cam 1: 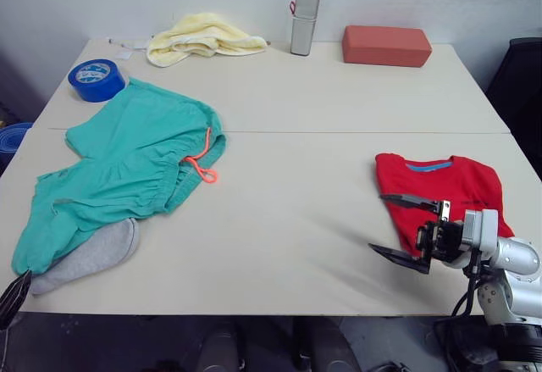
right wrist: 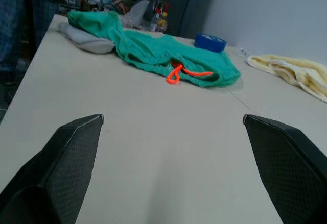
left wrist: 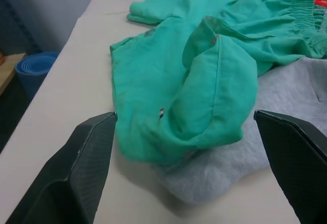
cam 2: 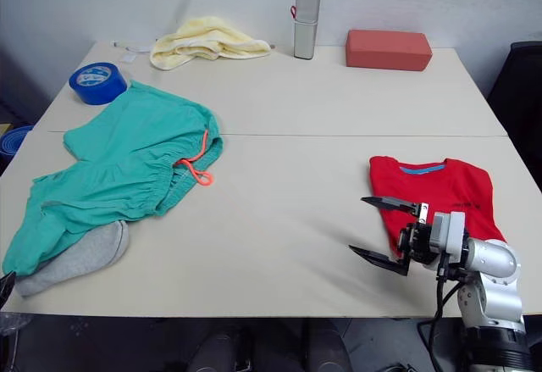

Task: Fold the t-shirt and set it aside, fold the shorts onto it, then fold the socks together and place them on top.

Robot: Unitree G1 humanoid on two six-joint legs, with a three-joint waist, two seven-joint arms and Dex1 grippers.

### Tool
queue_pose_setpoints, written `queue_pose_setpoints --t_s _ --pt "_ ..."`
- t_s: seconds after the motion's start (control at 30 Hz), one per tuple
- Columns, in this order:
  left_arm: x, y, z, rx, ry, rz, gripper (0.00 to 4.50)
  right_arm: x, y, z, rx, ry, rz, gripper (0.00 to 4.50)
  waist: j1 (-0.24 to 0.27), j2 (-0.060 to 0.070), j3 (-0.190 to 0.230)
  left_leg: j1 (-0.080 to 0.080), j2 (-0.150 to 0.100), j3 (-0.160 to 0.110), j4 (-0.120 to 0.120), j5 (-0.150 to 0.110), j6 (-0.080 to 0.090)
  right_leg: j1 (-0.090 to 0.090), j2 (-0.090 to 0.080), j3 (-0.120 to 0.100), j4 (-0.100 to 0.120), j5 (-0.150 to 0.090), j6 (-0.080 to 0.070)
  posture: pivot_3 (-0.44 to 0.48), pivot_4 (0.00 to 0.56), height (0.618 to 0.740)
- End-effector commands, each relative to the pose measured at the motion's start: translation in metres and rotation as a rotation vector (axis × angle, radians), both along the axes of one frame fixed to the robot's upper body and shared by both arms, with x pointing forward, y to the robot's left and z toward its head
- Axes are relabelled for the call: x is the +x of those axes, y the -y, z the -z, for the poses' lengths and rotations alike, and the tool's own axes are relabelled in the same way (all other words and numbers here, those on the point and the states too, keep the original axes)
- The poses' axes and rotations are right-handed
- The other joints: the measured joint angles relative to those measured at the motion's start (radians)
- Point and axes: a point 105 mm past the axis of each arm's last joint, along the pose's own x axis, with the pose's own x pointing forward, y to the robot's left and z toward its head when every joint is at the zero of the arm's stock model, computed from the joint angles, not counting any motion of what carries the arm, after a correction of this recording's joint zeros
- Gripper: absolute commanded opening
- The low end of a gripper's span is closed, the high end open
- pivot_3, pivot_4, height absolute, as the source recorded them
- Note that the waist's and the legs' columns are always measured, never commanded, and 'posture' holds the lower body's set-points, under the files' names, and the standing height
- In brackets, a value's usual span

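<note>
The red t-shirt [cam 1: 442,192] lies folded at the table's right front. Just left of it my right gripper [cam 1: 408,230] hangs open above the table, holding nothing. Teal shorts [cam 1: 127,169] with an orange drawstring [cam 1: 203,165] lie spread out on the left. Grey socks [cam 1: 89,255] poke out from under the shorts' near leg. My left gripper [left wrist: 186,170] is at the table's front left corner, open, its fingers [left wrist: 87,157] either side of the shorts' leg hem and the sock [left wrist: 225,168], not touching them.
A blue tape roll [cam 1: 96,80], a pale yellow towel [cam 1: 201,38], a grey upright canister [cam 1: 306,11] and a red-brown block [cam 1: 386,46] line the far edge. A seam [cam 1: 339,132] crosses the table's middle.
</note>
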Motion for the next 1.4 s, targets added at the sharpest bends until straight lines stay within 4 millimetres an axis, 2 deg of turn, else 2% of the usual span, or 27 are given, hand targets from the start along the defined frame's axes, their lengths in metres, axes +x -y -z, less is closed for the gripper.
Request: queue_pose_setpoints --t_s 0.03,0.1,0.23,0.3,0.4,0.57,0.7,0.8,1.1,1.27,1.33,1.4 --pt "-0.001 -0.012 -0.022 -0.067 0.011 -0.015 4.5 -0.02 -0.032 -0.028 0.091 0.107 -0.124 4.46 -0.001 -0.002 -0.001 0.0 0.001 -0.001 -0.001 0.0 -0.001 0.0 0.0 -0.001 0.0 0.0 0.0 0.0 0.15 0.74" --pt "0.009 -0.007 -0.021 -0.105 -0.073 0.038 4.5 -0.028 -0.048 -0.038 0.126 0.116 -0.175 4.46 -0.001 -0.001 -0.001 0.0 0.001 -0.002 -0.002 0.001 -0.003 0.0 0.001 -0.002 0.001 0.0 0.0 0.0 0.15 0.74" --pt "0.043 -0.011 -0.027 0.008 -0.166 0.068 4.5 -0.042 -0.073 -0.044 0.114 0.128 -0.285 4.46 0.003 -0.001 -0.001 0.0 0.0 -0.002 -0.003 0.002 -0.004 -0.002 0.0 -0.002 0.0 -0.001 -0.001 0.0 0.15 0.74" --pt "0.058 -0.006 -0.024 -0.025 -0.197 0.095 4.5 -0.039 -0.076 -0.043 0.12 0.117 -0.275 4.46 0.003 -0.002 -0.002 0.0 0.0 -0.002 -0.005 0.002 -0.004 -0.001 -0.001 -0.002 0.0 -0.001 -0.003 0.0 0.15 0.74" --pt "0.07 0.008 -0.011 -0.013 -0.308 0.163 4.5 -0.037 -0.077 -0.039 0.11 0.106 -0.271 4.46 -0.005 -0.004 -0.002 0.0 -0.001 -0.001 -0.007 0.003 -0.004 -0.001 -0.001 -0.003 0.0 0.0 -0.002 0.0 0.15 0.74" --pt "0.079 0.003 -0.005 0.03 -0.377 0.137 4.5 -0.031 -0.078 -0.039 0.115 0.102 -0.251 4.46 -0.019 -0.004 -0.003 0.0 0.0 0.001 -0.013 0.01 -0.009 -0.004 -0.002 -0.01 -0.001 -0.001 -0.004 0.0 0.15 0.74" --pt "0.096 0.002 -0.018 0.033 -0.292 0.153 3.64 -0.03 -0.077 -0.036 0.107 0.096 -0.243 4.5 -0.019 -0.003 -0.002 0.0 0.002 0.0 -0.014 0.012 -0.012 -0.004 0.0 -0.014 0.0 -0.002 -0.005 0.0 0.15 0.74" --pt "0.105 0.006 -0.028 0.024 -0.259 0.184 2.76 -0.029 -0.074 -0.033 0.095 0.093 -0.229 4.5 -0.018 -0.004 -0.002 0.0 0.001 0.0 -0.014 0.013 -0.01 -0.004 0.0 -0.015 0.002 -0.002 -0.005 0.0 0.15 0.74" --pt "0.124 0.01 -0.03 0.037 -0.315 0.245 0.03 -0.017 -0.06 -0.037 0.071 0.114 -0.152 4.5 -0.017 -0.004 -0.002 0.002 0.0 -0.001 -0.013 0.015 -0.008 -0.005 -0.002 -0.014 0.009 -0.001 -0.005 0.0 0.15 0.74" --pt "0.13 0.012 -0.048 0.047 -0.201 0.279 0.03 -0.016 -0.056 -0.037 0.065 0.108 -0.132 4.5 -0.018 -0.004 -0.002 0.002 0.0 -0.001 -0.013 0.016 -0.01 -0.005 -0.001 -0.015 0.009 -0.002 -0.005 0.0 0.15 0.74" --pt "0.141 0.024 -0.071 0.036 -0.076 0.336 0.03 -0.014 -0.054 -0.037 0.058 0.106 -0.122 4.5 -0.013 -0.004 -0.002 0.002 0.0 -0.001 -0.013 0.017 -0.011 -0.005 -0.001 -0.015 0.01 -0.002 -0.005 0.0 0.15 0.74" --pt "0.15 0.031 -0.085 0.017 -0.01 0.359 0.03 -0.013 -0.053 -0.037 0.053 0.106 -0.115 4.5 -0.002 -0.005 -0.002 0.002 0.0 -0.001 -0.011 0.017 -0.01 -0.005 -0.002 -0.015 0.01 -0.002 -0.005 0.0 0.15 0.74"
